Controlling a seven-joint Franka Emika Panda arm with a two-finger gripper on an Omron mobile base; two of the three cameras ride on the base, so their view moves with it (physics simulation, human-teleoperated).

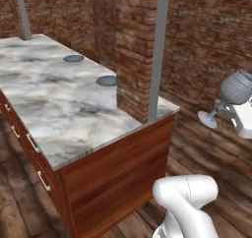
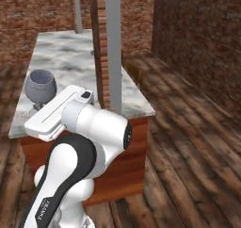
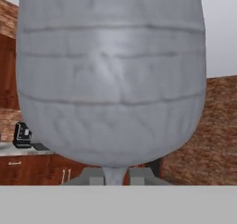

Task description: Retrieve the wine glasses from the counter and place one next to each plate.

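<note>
Brick pillar [image 1: 135, 50] and grey post [image 1: 157, 55] block the island's [image 1: 64, 109] far edge.

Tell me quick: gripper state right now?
Gripper: shut on the wine glass, gripping its stem just below the bowl.

A greyish stemmed wine glass [image 1: 235, 88] hangs tilted, off the tabletop [image 1: 54, 109], where two blue-grey plates [image 1: 106, 80] lie flat.
</note>
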